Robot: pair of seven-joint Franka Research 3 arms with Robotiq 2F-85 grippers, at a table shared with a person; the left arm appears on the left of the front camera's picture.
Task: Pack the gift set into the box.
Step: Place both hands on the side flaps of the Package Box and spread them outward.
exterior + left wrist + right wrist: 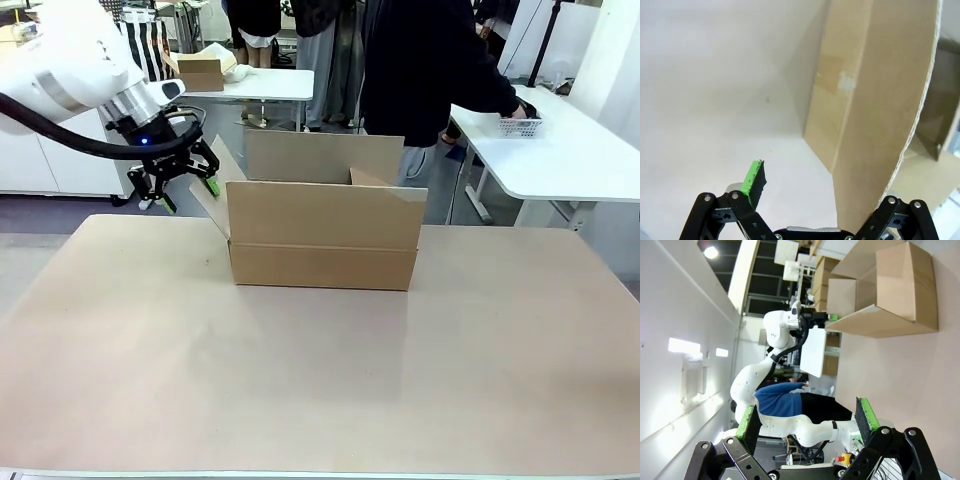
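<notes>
Left gripper [190, 195] hung with its jaws apart at the left end of the box [322, 245], straddling the splayed side flap [875, 125]. One green pad [753, 177] stood clear of the flap's outer face. The other finger was hidden behind the cardboard, so as far as could be told nothing was clamped.

The box sat on the table [300, 380] toward its far middle, top open. Its long axis ran left to right, and it lay just to the right of this gripper. Right gripper [807, 422] was likewise spread and empty, with the box well apart from it, so the left arm was plainly the nearer.

The coming move seemed to turn on the flap edge between the fingers: closing would pinch it, and pulling outward would fold it farther open.
</notes>
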